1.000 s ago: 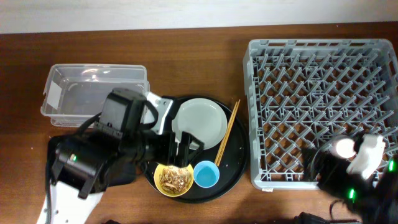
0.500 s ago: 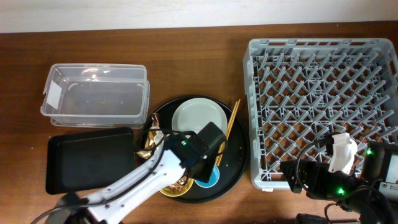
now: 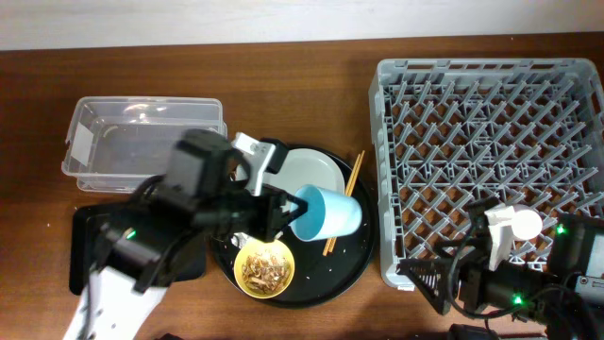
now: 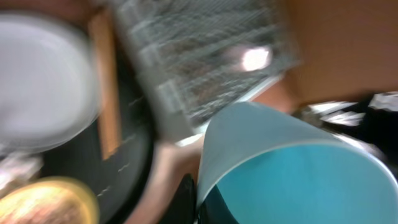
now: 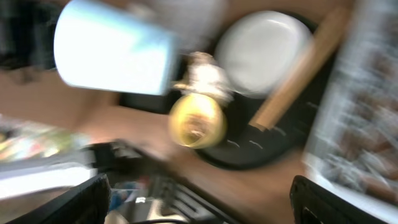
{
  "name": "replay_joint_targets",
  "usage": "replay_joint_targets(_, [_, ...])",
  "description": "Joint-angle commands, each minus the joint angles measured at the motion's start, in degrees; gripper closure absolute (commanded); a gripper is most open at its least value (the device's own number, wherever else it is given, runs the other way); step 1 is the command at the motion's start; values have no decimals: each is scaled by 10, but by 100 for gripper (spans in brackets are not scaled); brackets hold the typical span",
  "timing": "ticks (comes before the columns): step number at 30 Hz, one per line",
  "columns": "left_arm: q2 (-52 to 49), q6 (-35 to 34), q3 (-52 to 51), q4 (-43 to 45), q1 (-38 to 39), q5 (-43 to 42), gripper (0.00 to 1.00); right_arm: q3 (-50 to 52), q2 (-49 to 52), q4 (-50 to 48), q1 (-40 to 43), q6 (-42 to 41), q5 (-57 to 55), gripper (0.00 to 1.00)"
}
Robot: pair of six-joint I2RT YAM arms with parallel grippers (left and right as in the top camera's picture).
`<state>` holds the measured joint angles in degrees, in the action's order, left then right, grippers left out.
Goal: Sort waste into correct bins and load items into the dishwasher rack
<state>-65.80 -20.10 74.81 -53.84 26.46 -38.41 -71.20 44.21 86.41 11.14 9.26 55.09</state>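
Note:
My left gripper [image 3: 293, 214] is shut on the rim of the small blue cup [image 3: 328, 213], which hangs tilted on its side above the round black tray [image 3: 354, 257]. In the left wrist view the cup [image 4: 292, 168] fills the lower right, with the gripper [image 4: 199, 202] pinching its wall. The pale green plate [image 3: 310, 174], the wooden chopsticks [image 3: 343, 202] and the yellow bowl [image 3: 264, 269] of brown food scraps sit on that tray. The grey dishwasher rack [image 3: 491, 142] stands at the right. My right gripper [image 3: 425, 280] stays open and empty by the rack's front left corner.
The clear plastic tub [image 3: 142, 132] stands at the back left. The shallow black rectangular tray [image 3: 83, 247] lies in front of it, largely hidden under my left arm. The right wrist view is blurred and shows the cup [image 5: 112, 53], bowl [image 5: 196, 121] and plate [image 5: 261, 43].
My left gripper has shut on the blue cup and lifted it off the round tray, tipping it sideways. The right gripper has shifted a little at the rack's front corner.

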Motion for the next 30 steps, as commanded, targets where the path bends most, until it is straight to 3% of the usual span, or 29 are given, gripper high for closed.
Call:
replay_joint_targets(1, [41,30,5,71,-10,-230,99,-2,-2,-18,-3,55,188,9])
replay_joint_targets(6, [44,-2,5,130,6,-254,99,-2,-2,-135,-3,52,338,4])
replay_joint_targets(16, [-19,-37,5,272,145,-144,99,-2,-2,-153,-3,49,338,4])
replay_joint_targets(19, [-48,-43,5,302,156,-141,99,-2,-2,-153,-3,49,338,20])
replay_joint_targets(24, [-49,-43,5,353,155,-140,99,-2,-2,-153,-3,49,329,33])
replay_joint_targets(25, [-50,-43,5,351,155,-141,77,-2,-2,-153,-3,49,313,35])
replay_joint_targets(26, [-50,-43,5,349,155,-141,44,-2,-2,-154,-3,49,276,35])
replay_joint_targets(27, [-50,-43,5,348,154,-137,0,-2,-2,-153,-3,49,217,36])
replay_joint_targets(30, [-49,-43,5,273,134,-57,0,-2,-2,-167,-2,-29,49,46])
